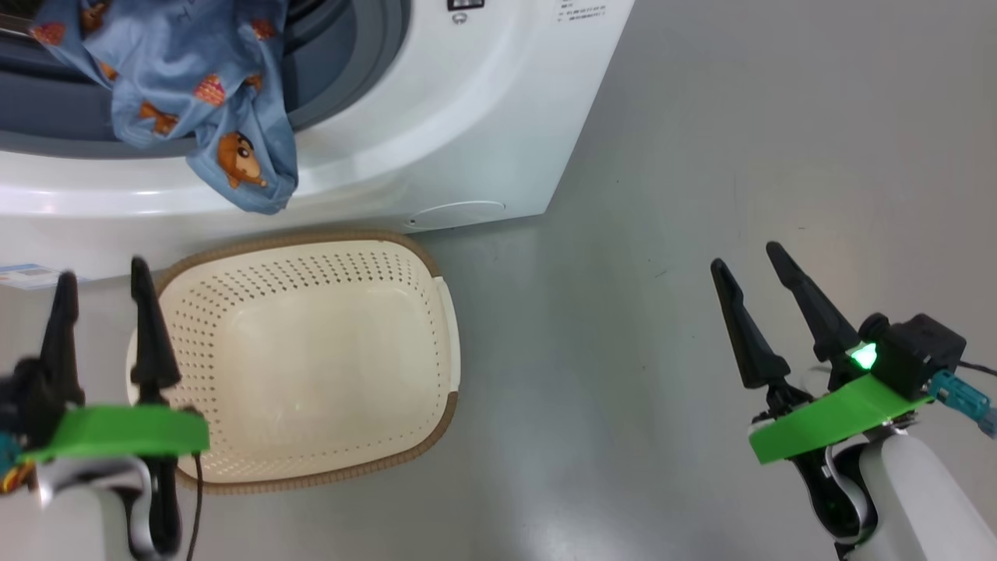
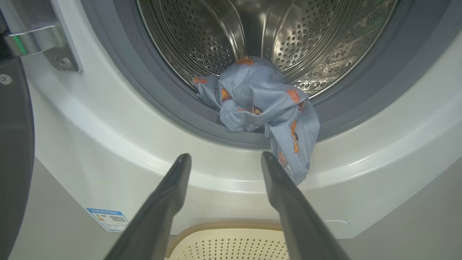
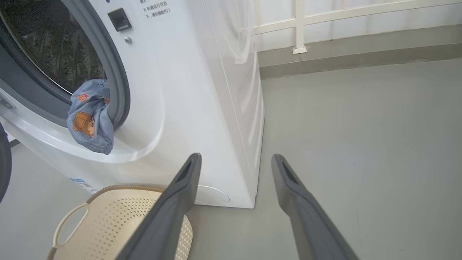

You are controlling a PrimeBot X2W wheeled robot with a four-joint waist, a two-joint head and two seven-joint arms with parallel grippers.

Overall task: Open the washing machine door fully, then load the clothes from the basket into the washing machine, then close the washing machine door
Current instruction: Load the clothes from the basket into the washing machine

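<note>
Grey floor [image 1: 701, 195] with the empty basket [image 1: 311, 238] before the washer [image 1: 467, 117]; left gripper [image 1: 103, 269] and right gripper [image 1: 745, 255] hung low, jaws wide and empty. The clothes [image 1: 195, 86] lay in the drum [image 2: 187, 36] mouth, one tail draped over the gasket [image 2: 151, 97]. Closing the door [image 2: 14, 151] now would likely pinch that tail.

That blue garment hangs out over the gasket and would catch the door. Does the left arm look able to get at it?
Probably yes: the open left tool points at the hanging clothes, nothing between.
</note>
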